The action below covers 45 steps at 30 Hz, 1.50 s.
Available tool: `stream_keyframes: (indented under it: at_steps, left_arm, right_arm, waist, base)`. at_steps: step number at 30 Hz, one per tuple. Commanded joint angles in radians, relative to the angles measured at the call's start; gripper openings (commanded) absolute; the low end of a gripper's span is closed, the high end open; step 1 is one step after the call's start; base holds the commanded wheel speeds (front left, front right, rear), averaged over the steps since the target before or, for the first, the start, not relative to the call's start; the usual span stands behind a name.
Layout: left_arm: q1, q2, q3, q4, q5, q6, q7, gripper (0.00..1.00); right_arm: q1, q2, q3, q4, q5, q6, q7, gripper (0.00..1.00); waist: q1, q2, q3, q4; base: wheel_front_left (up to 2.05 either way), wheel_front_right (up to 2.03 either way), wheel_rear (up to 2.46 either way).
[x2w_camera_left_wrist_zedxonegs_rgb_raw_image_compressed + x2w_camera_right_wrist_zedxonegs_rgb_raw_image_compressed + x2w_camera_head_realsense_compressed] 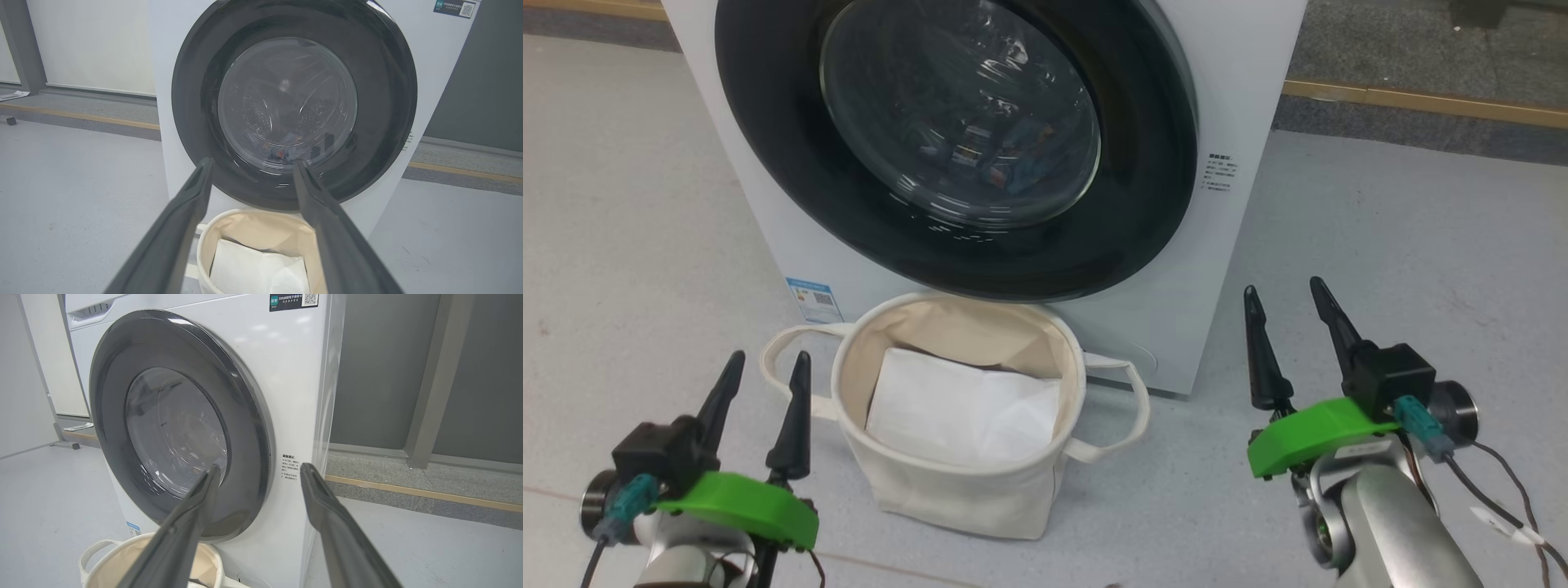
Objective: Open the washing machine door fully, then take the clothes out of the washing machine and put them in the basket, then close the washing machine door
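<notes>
Door step, not yet begun. The washing machine door (956, 139) sits shut against the washing machine (1241, 122). We see the clothes (996, 159) lying low behind the glass. The basket (947, 498) stands on the floor just below the door, with a white folded sheet (964, 416) inside.

Our left hand (770, 357) and right hand (1282, 287) hover on either side of the basket. Both have fingers apart, hold nothing and are well short of the door.

We cannot tell where the catch is. We judge it best to hook one finger behind the black rim's free edge and pull along the hinge arc. The swing should stay clear of the basket handles and run to full width.
</notes>
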<state>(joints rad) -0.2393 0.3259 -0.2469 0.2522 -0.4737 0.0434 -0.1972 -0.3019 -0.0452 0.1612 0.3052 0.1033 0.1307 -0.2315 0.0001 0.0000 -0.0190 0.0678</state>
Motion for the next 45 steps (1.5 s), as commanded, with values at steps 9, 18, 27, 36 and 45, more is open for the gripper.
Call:
stream_keyframes:
  at_steps: [9,18,27,36,45]
  left_arm:
    - [-0.079,0.058,0.011,-0.042,0.057,-0.004,-0.025,1.0]
    - [-0.08,0.051,0.021,-0.037,0.008,-0.022,-0.019,1.0]
    - [-0.086,0.054,0.012,-0.031,0.005,-0.024,-0.019,1.0]
    - [-0.083,0.054,0.008,-0.025,0.001,-0.024,-0.026,1.0]
    - [-0.082,0.059,-0.003,-0.017,0.007,-0.017,-0.027,1.0]
  right_arm:
    - [-0.069,-0.005,0.028,-0.032,-0.05,0.0,-0.03,1.0]
    - [-0.067,-0.005,0.015,-0.025,-0.012,0.0,-0.03,1.0]
    - [-0.056,-0.005,-0.006,-0.015,0.02,0.0,-0.03,1.0]
    - [-0.052,-0.005,0.01,-0.009,0.043,0.0,-0.03,1.0]
    - [-0.045,-0.005,0.006,-0.016,0.095,0.0,-0.03,1.0]
  waist:
    - [-0.0001,0.0,0.001,0.003]
    - [-0.0001,0.0,0.002,0.002]
    - [-0.0001,0.0,0.005,0.001]
    - [-0.0001,0.0,0.0,-0.001]
    - [-0.0001,0.0,0.0,0.002]
  base:
    - [0.0,0.0,0.0]
    - [0.0,0.0,0.0]
    - [0.0,0.0,0.0]
    - [0.0,0.0,0.0]
    - [0.0,0.0,0.0]
